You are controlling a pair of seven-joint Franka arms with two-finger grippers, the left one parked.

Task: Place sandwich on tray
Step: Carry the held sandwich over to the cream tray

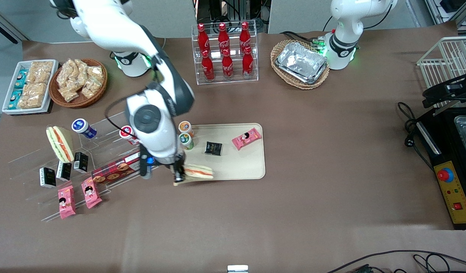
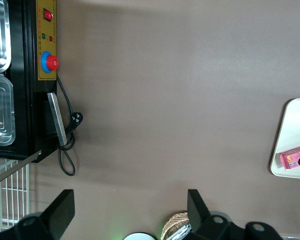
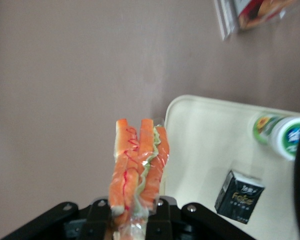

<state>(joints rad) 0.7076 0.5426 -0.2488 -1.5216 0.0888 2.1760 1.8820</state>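
My right gripper point(image 1: 179, 175) is shut on the clear-wrapped sandwich point(image 1: 198, 172), a pale wedge with an orange-red stripe. It holds the wedge in the air over the corner of the cream tray point(image 1: 252, 167) that lies nearest the front camera, at the working arm's end. In the right wrist view the sandwich point(image 3: 138, 167) stands up between the fingers point(image 3: 99, 215), over the table just beside the tray's rounded corner point(image 3: 176, 107).
On the tray lie a pink snack packet point(image 1: 246, 138), a black carton point(image 1: 213, 148) and two small cups point(image 1: 186, 136). A clear rack point(image 1: 66, 167) with another sandwich point(image 1: 60, 143), cartons and packets stands toward the working arm's end. A cola rack point(image 1: 224, 53) stands farther back.
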